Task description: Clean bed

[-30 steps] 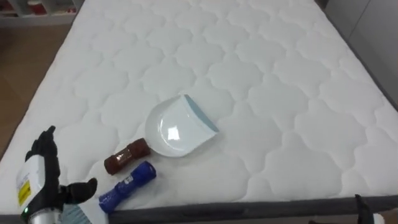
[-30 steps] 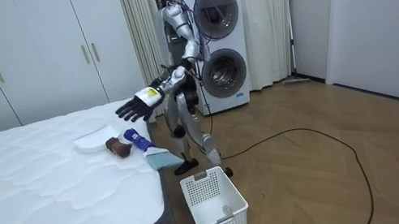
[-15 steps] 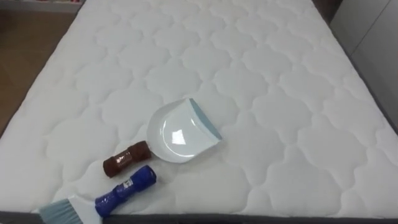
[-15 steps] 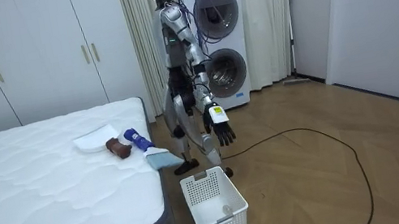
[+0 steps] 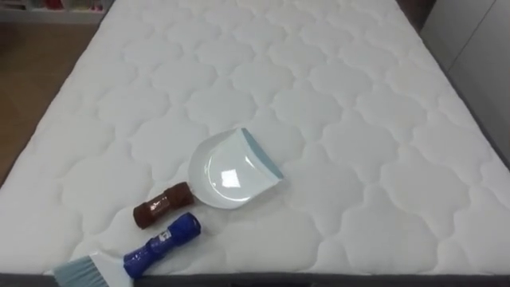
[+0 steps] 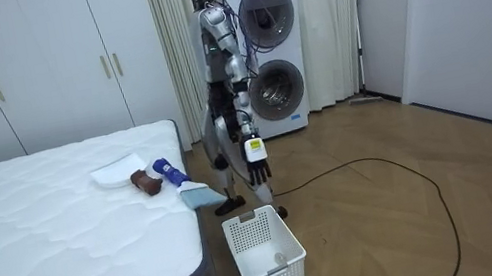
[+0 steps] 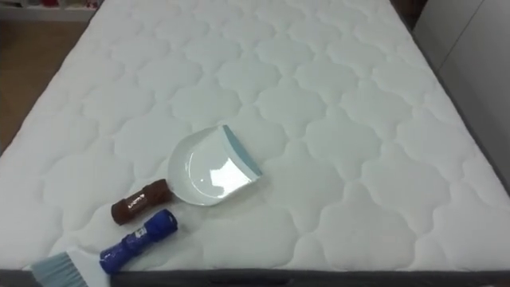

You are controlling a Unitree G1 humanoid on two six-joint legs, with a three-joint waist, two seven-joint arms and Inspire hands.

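A white dustpan with a brown handle lies on the white quilted mattress near its foot edge. Beside it lies a brush with a blue handle, its pale blue bristles at the edge. In the room view the robot stands upright at the foot of the bed, close to the dustpan and brush. My left hand hangs at my side with straight fingers, holding nothing, well away from both.
A white plastic basket stands on the wooden floor by the bed's corner, just in front of the robot. Two stacked washing machines are behind it, and white wardrobes line the wall beyond the bed.
My left hand, stretched over the bed's foot edge a second ago, has drawn back and dropped to my side. Dustpan and brush have not moved.
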